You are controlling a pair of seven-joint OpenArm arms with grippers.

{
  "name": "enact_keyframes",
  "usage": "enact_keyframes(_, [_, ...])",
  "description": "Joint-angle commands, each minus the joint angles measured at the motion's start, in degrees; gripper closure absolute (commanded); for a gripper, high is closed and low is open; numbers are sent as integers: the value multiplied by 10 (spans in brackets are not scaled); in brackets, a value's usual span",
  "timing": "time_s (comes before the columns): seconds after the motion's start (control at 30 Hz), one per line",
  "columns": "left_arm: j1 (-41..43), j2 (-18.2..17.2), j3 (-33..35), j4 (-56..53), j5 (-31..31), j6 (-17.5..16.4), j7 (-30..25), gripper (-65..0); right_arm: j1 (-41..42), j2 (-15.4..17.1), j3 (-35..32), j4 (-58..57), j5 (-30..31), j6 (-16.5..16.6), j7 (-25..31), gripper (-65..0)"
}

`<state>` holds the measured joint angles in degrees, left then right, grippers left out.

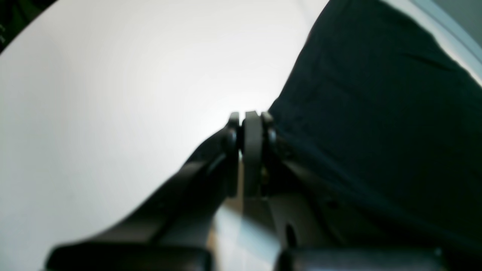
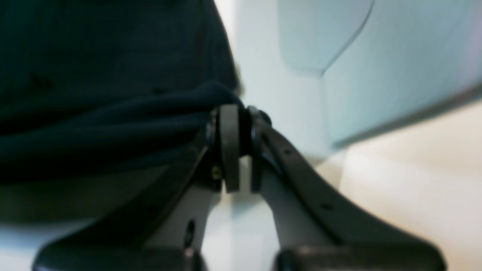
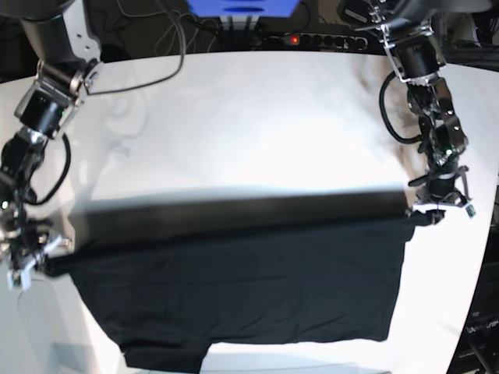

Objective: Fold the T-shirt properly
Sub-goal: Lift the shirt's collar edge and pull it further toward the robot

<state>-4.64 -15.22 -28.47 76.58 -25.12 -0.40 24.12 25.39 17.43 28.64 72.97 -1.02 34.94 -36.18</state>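
The black T-shirt hangs stretched between my two grippers, its upper edge lifted and its lower part lying on the white table. A shadow lies on the table behind the raised edge. My left gripper is shut on the shirt's corner on the right of the base view. In the left wrist view it is closed, with the cloth beside it. My right gripper holds the opposite corner. In the right wrist view it pinches bunched cloth. The label and print are hidden.
A power strip with a red light, cables and a blue object lie beyond the table's back edge. The table's right edge runs close to my left gripper. Bare white tabletop fills the far half.
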Motion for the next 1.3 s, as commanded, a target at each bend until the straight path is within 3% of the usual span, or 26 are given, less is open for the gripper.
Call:
enact_keyframes(0.0, [-11, -13, -4, 26, 2, 2, -18, -1, 19, 11, 2, 16, 7, -2, 19, 0])
enact_keyframes(0.73, [168, 7, -4, 160, 2, 2, -23, -1, -273, 12, 29, 197, 10, -2, 25, 0])
enact_keyframes(1.1, [274, 23, -5, 214, 2, 1, -24, -1, -406, -41, 96, 271, 9, -2, 25, 0])
enact_keyframes(1.27, [331, 40, -16, 240, 2, 1, -23, -1, -454, -42, 97, 271, 8, -2, 25, 0])
